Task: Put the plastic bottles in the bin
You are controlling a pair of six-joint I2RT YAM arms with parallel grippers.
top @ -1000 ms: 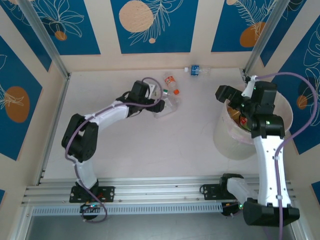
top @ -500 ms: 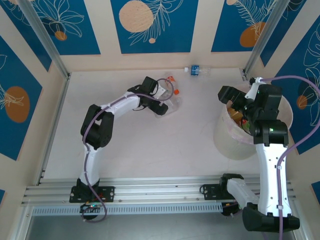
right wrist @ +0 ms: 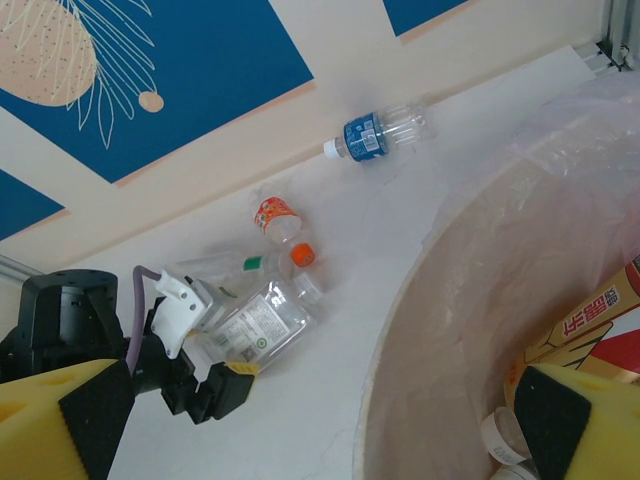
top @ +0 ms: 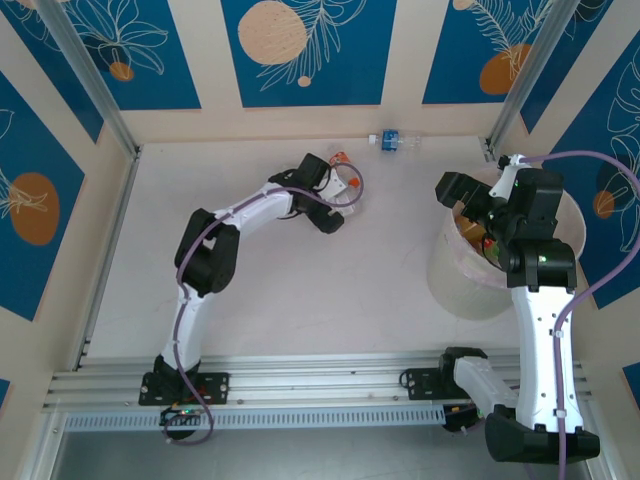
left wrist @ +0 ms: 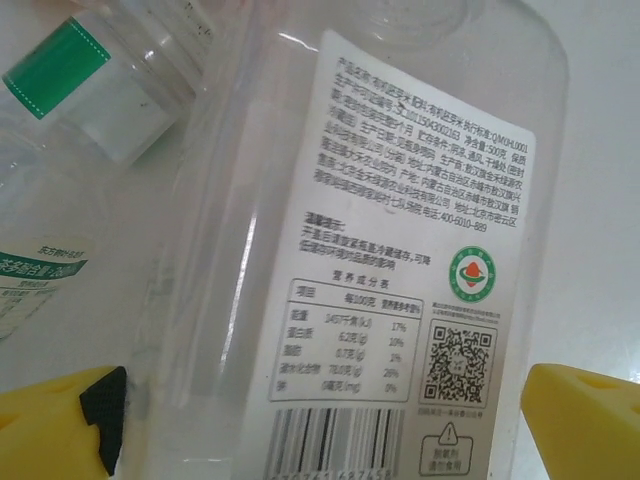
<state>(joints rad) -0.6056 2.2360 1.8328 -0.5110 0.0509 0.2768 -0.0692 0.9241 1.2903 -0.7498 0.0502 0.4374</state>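
A blue-labelled bottle (right wrist: 380,132) near the wall (right wrist: 200,60), beyond the bin (right wrist: 450,320)

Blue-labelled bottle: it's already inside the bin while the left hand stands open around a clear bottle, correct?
No. The blue-labelled bottle lies on the table by the far wall, outside the bin, as the top external view shows. The left hand does stand open around a clear bottle.

Clear glossy plastic bottle (left wrist: 300,250) between the matt yellow fingers (left wrist: 585,420) of the left gripper (left wrist: 320,430): smooth white printed label (left wrist: 410,230). Round pale translucent plastic bin (right wrist: 460,320) under the right gripper (right wrist: 320,430): thin crinkled plastic liner (right wrist: 560,130).
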